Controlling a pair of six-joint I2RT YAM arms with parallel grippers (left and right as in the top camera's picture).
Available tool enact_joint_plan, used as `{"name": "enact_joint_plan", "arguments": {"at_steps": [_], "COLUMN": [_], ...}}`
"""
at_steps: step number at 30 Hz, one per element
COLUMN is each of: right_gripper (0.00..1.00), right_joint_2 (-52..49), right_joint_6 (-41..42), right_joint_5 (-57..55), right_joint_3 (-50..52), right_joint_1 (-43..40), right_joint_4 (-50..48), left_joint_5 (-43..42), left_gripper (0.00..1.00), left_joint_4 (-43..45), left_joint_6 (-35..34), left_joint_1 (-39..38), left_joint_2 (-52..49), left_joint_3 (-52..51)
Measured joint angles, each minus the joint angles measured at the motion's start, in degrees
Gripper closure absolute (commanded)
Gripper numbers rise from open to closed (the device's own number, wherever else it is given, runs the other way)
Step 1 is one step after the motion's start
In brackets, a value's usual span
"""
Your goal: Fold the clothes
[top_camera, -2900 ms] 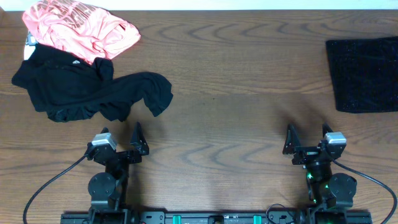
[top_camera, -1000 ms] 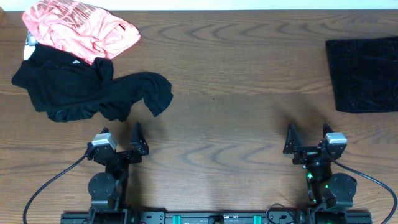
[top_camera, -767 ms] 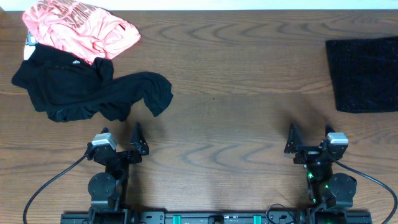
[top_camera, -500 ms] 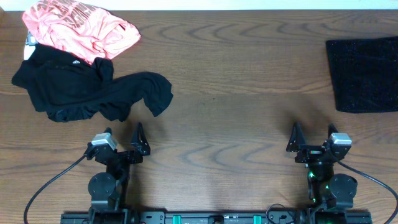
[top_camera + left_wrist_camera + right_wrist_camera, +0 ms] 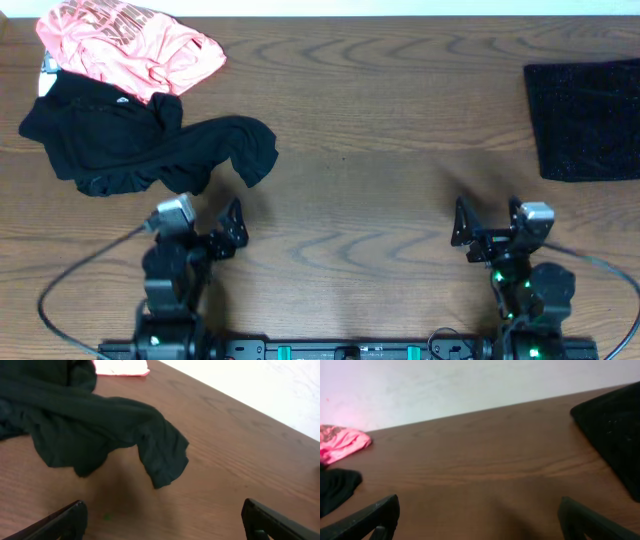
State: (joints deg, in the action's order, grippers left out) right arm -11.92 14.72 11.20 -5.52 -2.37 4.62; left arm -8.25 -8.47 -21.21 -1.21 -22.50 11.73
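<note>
wood desk (image 5: 400, 150): left tool (image 5: 200, 228) and right tool (image 5: 488, 228) both gape empty. black garment (image 5: 120, 145) sits crumpled far-left, touching the coral tee (image 5: 130, 45); we risk snagging both in one pinch.

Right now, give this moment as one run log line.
left gripper: open, empty; right gripper: open, empty; black shirt: crumpled; pink shirt: crumpled, touching it; black cloth: flat, right
</note>
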Motion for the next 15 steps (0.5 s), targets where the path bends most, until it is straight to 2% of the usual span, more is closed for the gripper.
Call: {"name": "enact_joint_plan", "arguments": {"at_steps": [3,8,13,15], "right_gripper": [0.01,0.01,0.01,0.01], "right_joint_2": [-7.82,-23.74,-40.61,-46.99], "right_joint_6": [-0.13,-1.86,-6.73,-9.75], "right_joint_5": [2.21,7.65,14.84,18.23], "right_joint_3": [-5.81,-19.47,-36.04,-42.91], "right_joint_1": [0.00,0.00,0.00,0.00], "right_joint_4": [0.33,5.49,19.52,25.59], "left_joint_5": [-1.03,-2.14,-2.40,-2.56], "left_gripper": [0.02,0.02,0.02,0.02], "left_joint_4": [-2.49,-14.53,-27.41,-29.79], "left_joint_6": [0.24,2.32,7.58,9.25], "left_joint_1": [0.00,0.00,0.00,0.00], "left_joint_2": [-8.44,-22.36,-34.01,-37.64], "left_joint_3": [8.55,25.09,40.02,45.09]}}
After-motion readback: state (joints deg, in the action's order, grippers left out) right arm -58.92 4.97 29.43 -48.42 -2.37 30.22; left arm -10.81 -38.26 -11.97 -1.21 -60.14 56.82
